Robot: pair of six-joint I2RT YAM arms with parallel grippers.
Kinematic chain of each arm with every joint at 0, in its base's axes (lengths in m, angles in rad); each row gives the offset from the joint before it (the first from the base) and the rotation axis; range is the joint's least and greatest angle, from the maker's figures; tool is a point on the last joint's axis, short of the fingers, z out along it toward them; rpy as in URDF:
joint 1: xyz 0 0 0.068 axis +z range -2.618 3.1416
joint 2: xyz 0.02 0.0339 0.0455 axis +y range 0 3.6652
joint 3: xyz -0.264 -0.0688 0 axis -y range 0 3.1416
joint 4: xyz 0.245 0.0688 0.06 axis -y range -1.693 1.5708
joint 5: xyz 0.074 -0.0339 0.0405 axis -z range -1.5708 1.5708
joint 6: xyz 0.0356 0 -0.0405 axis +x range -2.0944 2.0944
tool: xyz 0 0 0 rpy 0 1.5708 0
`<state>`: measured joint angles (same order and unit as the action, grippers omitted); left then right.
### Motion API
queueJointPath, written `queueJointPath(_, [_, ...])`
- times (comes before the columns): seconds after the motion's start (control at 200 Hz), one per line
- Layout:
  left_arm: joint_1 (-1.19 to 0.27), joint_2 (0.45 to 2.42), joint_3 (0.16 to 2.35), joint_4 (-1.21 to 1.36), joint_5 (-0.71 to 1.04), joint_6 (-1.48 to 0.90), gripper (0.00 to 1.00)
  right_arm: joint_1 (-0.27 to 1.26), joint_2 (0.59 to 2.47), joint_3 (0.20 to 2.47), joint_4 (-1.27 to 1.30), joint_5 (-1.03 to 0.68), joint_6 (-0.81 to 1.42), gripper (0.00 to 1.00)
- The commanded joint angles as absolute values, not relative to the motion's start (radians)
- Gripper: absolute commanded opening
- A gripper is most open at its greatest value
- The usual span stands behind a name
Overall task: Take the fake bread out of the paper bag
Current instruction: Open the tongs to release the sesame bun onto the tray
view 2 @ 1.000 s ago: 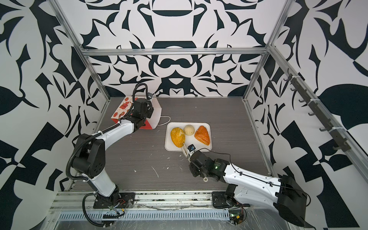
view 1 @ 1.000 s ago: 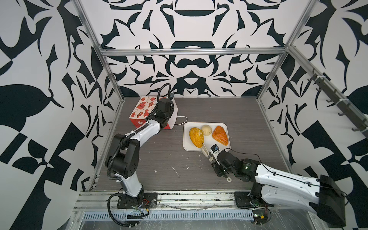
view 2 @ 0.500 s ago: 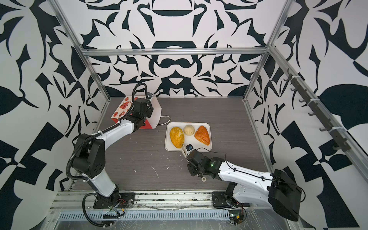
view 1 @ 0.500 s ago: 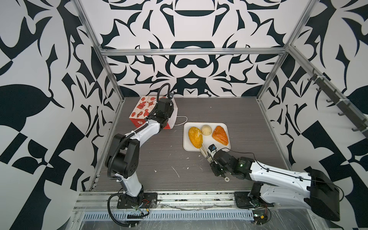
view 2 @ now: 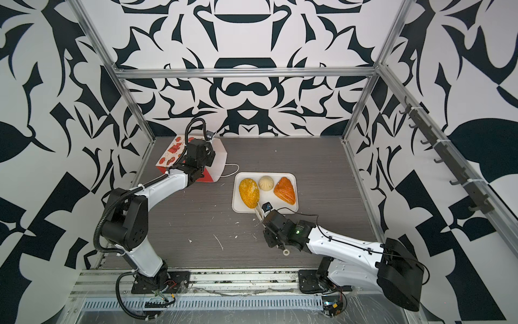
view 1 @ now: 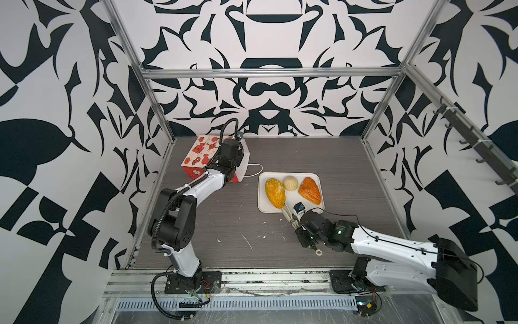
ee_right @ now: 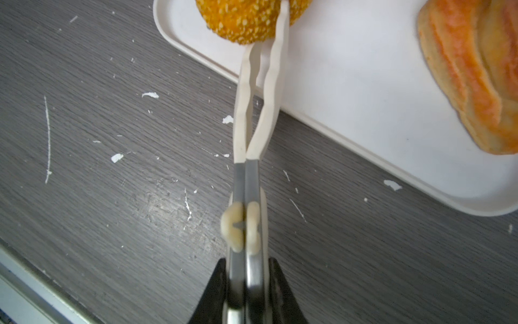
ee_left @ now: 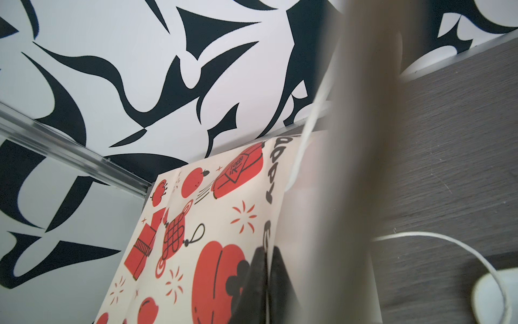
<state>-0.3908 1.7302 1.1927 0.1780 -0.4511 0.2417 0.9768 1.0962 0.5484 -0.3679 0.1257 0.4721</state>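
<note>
The paper bag [view 1: 197,157] [view 2: 171,157] lies on its side at the back left, red and white with cartoon pictures, its mouth facing the tray. My left gripper [ee_left: 266,280] is shut on the bag's [ee_left: 196,224] upper wall at the mouth. Three pieces of fake bread lie on the white tray [view 1: 266,209]: an orange-yellow seeded loaf [view 1: 275,193] [ee_right: 241,19], a cream bun [view 1: 290,183] and an orange flaky piece [view 1: 309,190] [ee_right: 471,70]. My right gripper [ee_right: 246,269] [view 1: 297,224] is shut on cream-tipped tongs [ee_right: 252,112] [view 1: 288,216]. The tongs' tips reach the loaf's near end. The bag's inside is hidden.
A white cord handle [view 1: 253,171] [ee_left: 448,244] trails from the bag onto the grey table toward the tray [view 2: 238,207]. Small white flecks [view 1: 246,242] dot the table in front of the tray. Patterned walls and metal posts [view 1: 157,106] close in the back and sides.
My right arm has shifted slightly to the left with the tongs, whose tips stay at the loaf. The left gripper and the bag have not moved.
</note>
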Motion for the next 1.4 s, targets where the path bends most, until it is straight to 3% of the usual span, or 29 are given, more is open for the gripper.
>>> queueJointPath(0.0, [-0.383,1.748,1.18,0.215,-0.445,0.222,0.07,0.977,1.073,0.576,-0.406,0.123,0.492,0.13])
queueJointPath(0.41, [-0.382,1.749,1.187,0.214,-0.442,0.222,0.07,0.977,1.063,0.575,-0.412,0.097,0.499,0.3])
queueJointPath(1.16, [-0.38,1.751,1.196,0.216,-0.436,0.222,0.07,0.979,0.886,0.601,-0.472,0.14,0.496,0.29])
queueJointPath(1.395, [-0.38,1.748,1.202,0.212,-0.434,0.228,0.07,0.978,0.926,0.68,-0.431,0.149,0.433,0.28])
